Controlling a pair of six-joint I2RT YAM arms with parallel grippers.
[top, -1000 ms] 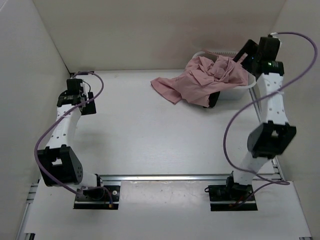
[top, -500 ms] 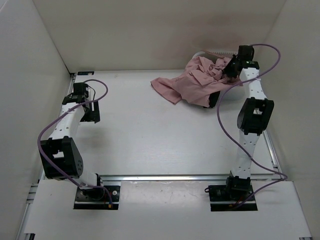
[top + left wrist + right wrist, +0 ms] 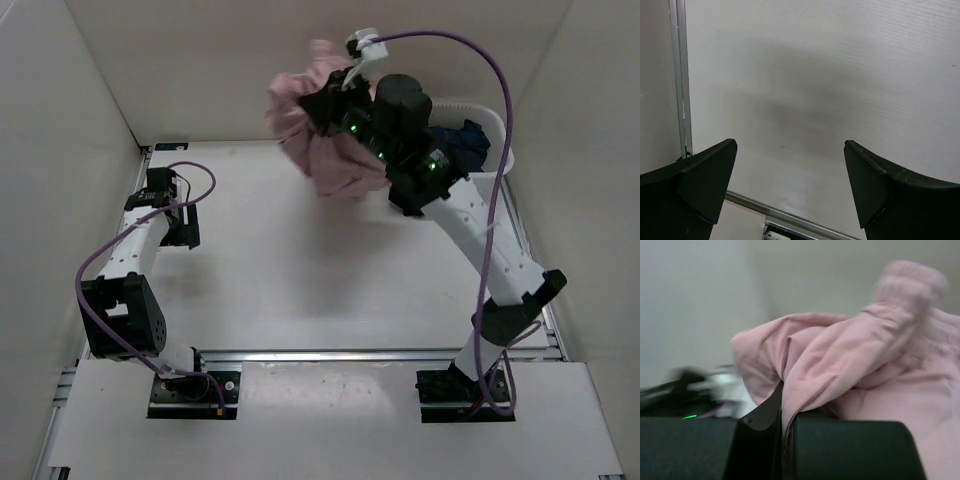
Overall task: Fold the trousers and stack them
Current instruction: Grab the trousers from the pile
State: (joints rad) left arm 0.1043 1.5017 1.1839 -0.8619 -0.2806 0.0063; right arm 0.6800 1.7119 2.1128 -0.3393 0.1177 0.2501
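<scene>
Up above the far middle of the table (image 3: 300,290), clear of its surface: the trousers (image 3: 325,165), bunched and hanging from the right gripper (image 3: 328,105), a fold caught between its fingers (image 3: 755,445). Behind and to the right of them, at the table's far right corner: a basket (image 3: 497,118), with another garment (image 3: 465,140) in it. Before the basket, the right arm (image 3: 490,250), slanting up and leftward from its base at the near right. Well apart on the left side, near the left wall (image 3: 60,150) and just over the table: the left gripper (image 3: 186,225).
</scene>
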